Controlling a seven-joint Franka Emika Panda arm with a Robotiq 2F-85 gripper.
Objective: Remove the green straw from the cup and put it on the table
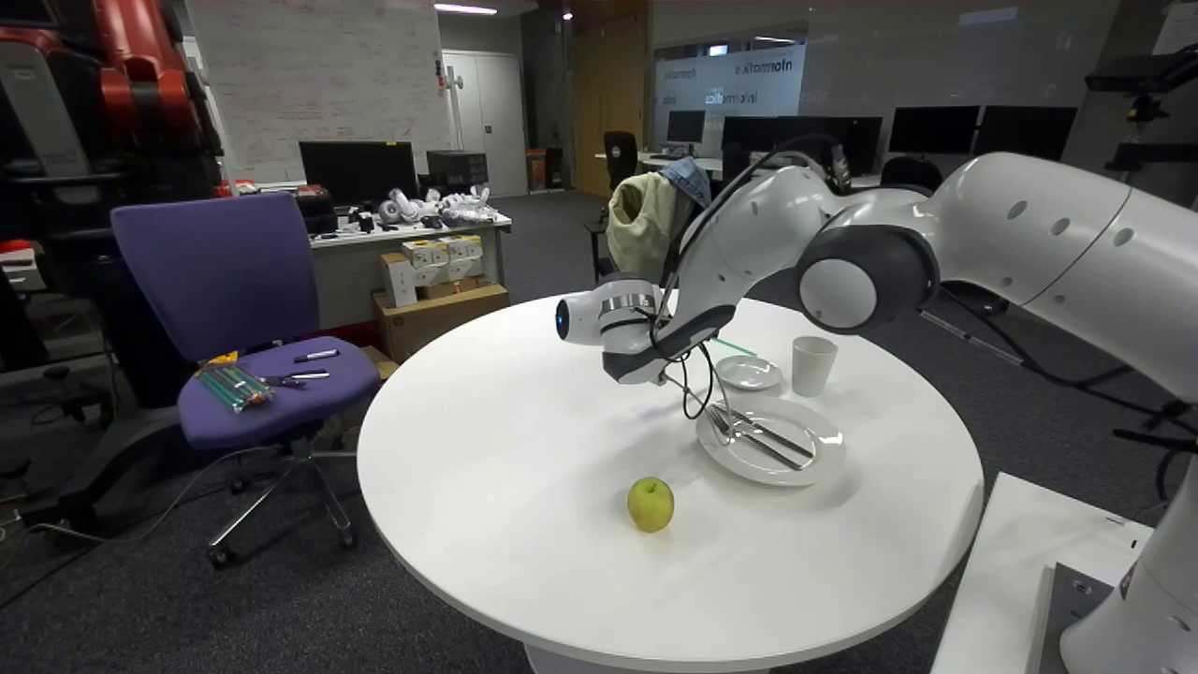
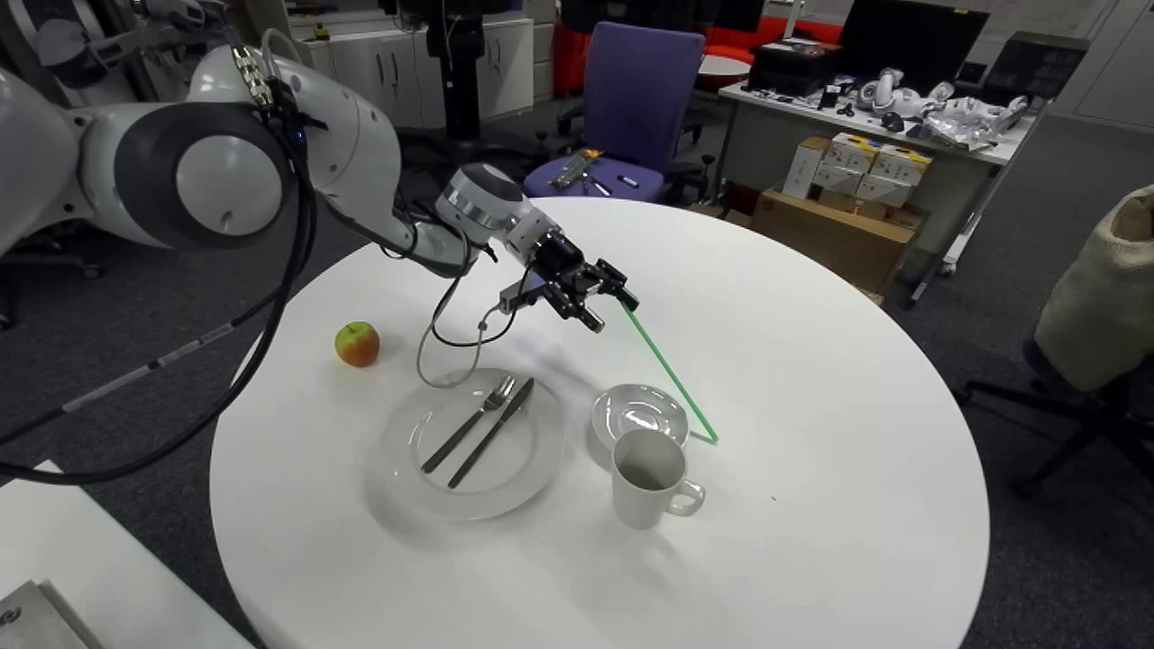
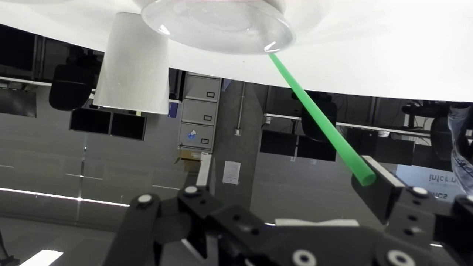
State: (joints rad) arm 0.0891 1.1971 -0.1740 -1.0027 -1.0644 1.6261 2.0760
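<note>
Mid-frame, with the gripper (image 2: 611, 311) spread, a jolt could send the green straw (image 2: 672, 374), seemingly propped on one finger (image 3: 384, 195), rolling.

The straw (image 3: 320, 118) is green, cup (image 2: 636, 494) and table (image 2: 829, 559) plain white, claw (image 2: 613, 312) mostly black, apple (image 2: 357, 344) yellow-green blushed red.
</note>
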